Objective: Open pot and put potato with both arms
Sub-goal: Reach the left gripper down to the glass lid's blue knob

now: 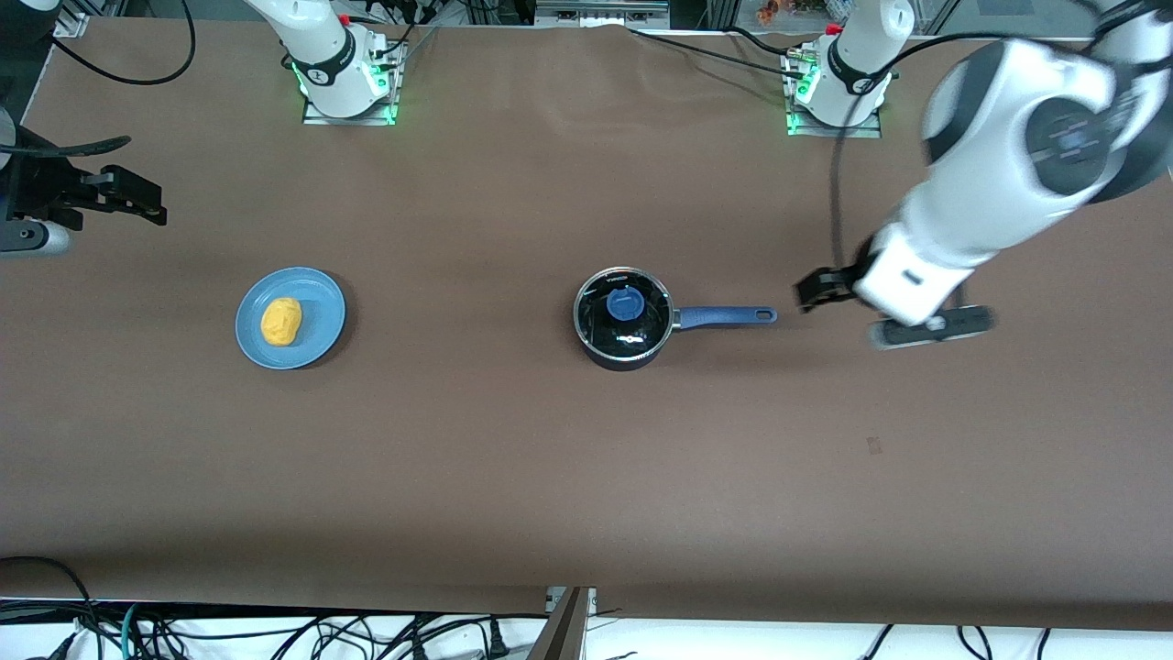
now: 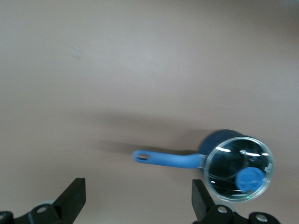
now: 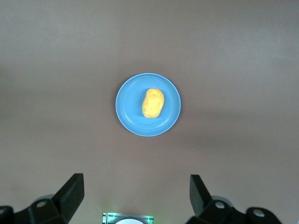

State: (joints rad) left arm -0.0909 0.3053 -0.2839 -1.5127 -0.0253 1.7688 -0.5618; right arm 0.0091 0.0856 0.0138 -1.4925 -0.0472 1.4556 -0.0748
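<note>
Left gripper (image 1: 818, 291) first: we hold it up over bare surface (image 1: 513, 477) just off the tip of the pot's handle (image 1: 724, 316), toward the left arm's end, and in the left wrist view its fingers (image 2: 70, 200) stand wide apart with nothing between them. We keep the right gripper (image 1: 137, 197) waiting at the right arm's end of the surface, near that short edge, fingers spread wide and empty as well.

Our pot (image 1: 623, 321) sits near the middle of the surface, its glass lid (image 1: 625, 312) with the blue knob (image 1: 627, 302) on top. Its long axis runs along the surface's length, handle pointing straight at our left gripper, so we judge the left arm the nearer one for the lid; the knob lies past the handle's full length from that gripper.

Our potato (image 1: 281, 322) lies on a blue plate (image 1: 316, 344), well apart from the pot toward the right arm's end, its long axis roughly across the surface. We judge it the right arm's pick.
</note>
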